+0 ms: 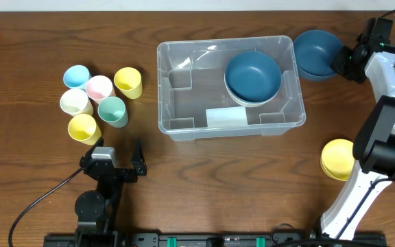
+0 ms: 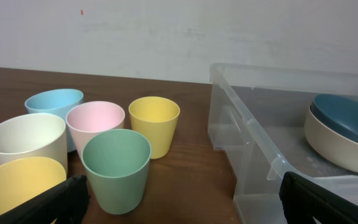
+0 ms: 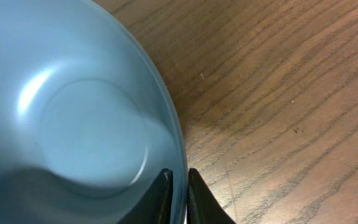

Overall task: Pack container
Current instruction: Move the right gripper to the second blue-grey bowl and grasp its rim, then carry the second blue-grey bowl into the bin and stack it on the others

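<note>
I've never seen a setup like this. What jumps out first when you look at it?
A big clear container sits mid-table, with a blue bowl nested in a cream bowl at its far right corner. To the left stands a huddle of six pastel cups. At the far right, the right arm has its jaws pinched on the rim of a second blue bowl.

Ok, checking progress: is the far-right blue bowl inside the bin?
Out: the bowl sits on the table beside the bin.

yellow bowl (image 1: 334,158) partly behind right arm (image 1: 384,130)
</note>
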{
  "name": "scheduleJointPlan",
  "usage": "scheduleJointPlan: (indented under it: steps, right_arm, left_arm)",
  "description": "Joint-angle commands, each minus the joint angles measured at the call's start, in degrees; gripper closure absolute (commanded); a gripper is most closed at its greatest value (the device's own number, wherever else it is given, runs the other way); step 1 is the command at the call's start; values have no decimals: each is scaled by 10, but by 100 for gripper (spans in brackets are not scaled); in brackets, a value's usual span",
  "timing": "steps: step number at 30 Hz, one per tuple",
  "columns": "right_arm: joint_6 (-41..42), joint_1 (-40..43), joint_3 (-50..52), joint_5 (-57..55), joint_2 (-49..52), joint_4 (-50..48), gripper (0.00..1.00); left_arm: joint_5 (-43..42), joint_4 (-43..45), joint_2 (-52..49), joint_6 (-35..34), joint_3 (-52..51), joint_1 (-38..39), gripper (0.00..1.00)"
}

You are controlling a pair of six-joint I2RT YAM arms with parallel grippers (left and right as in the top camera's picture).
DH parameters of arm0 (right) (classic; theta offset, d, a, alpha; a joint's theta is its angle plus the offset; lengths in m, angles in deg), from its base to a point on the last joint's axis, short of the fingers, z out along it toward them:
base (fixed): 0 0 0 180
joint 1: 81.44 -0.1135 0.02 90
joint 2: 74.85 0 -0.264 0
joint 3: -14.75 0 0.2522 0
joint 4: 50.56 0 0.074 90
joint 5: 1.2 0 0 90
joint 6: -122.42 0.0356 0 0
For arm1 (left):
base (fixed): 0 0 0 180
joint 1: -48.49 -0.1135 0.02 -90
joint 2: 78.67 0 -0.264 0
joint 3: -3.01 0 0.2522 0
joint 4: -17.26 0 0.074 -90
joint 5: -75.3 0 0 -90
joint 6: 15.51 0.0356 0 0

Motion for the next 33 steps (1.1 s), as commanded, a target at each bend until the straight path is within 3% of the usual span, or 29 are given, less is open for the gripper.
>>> scheduleJointPlan:
  steps: [1, 9, 18, 27, 33]
  right_arm:
    - [-3, 5, -1, -2, 10, -1, 91]
    - [-3, 51, -1, 1, -17, 12, 94]
    - [-3, 91, -1, 56, -118, 9, 94]
    - [-2, 75, -1, 174, -223, 3, 94]
    - [-3, 20, -1, 235, -261, 17, 92]
  left_arm:
    - [-4, -21, 3, 10, -9, 1, 2]
    - [-4, -21, 3, 10, -9, 1, 2]
    - [-4, -21, 3, 10, -9, 1, 2]
    - [-4, -21, 3, 10, -9, 1, 2]
    - [-4, -21, 3, 10, -9, 1, 2]
